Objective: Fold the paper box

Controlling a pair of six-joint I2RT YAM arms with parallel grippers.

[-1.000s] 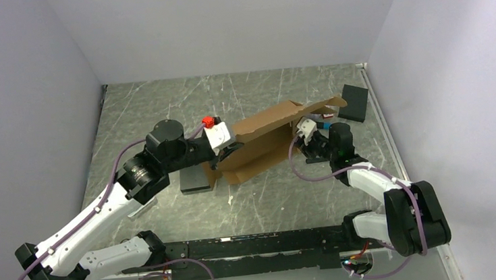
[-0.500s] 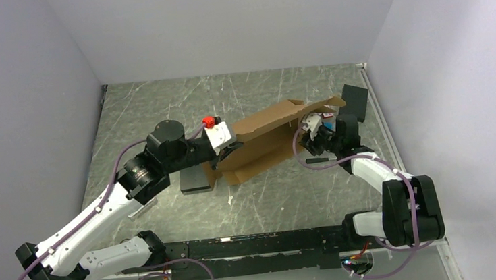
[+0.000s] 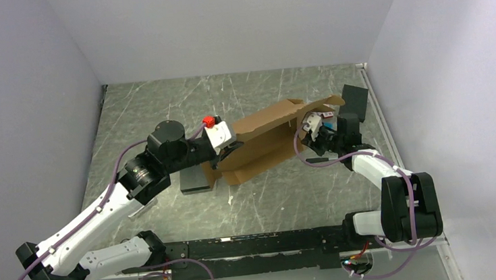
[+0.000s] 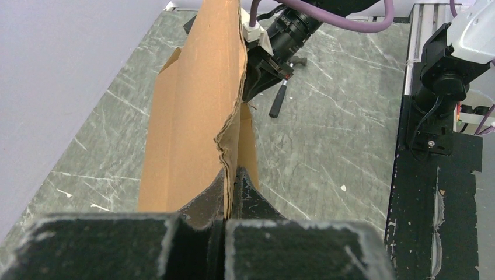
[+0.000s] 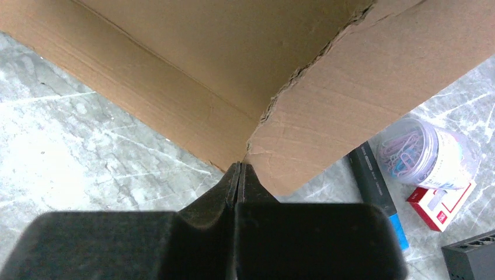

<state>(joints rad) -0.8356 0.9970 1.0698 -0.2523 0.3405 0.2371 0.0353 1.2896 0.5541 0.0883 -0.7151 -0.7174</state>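
Table (image 3: pixel 264 203) grey-marbled, walls (image 3: pixel 222 27) white; left claw clamped on paper box (image 3: pixel 262 133), right claw shut at its flap, holding nothing.

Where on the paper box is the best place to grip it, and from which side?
Pinch a thin free edge at one end of the paper box, coming edge-on from that end, one finger on each face. Its raised panels are thin sheets, but their faces are too broad to span. The left gripper is clamped on its end that way.

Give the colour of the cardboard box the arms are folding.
The cardboard box is plain brown, unprinted; the right wrist view shows it best.
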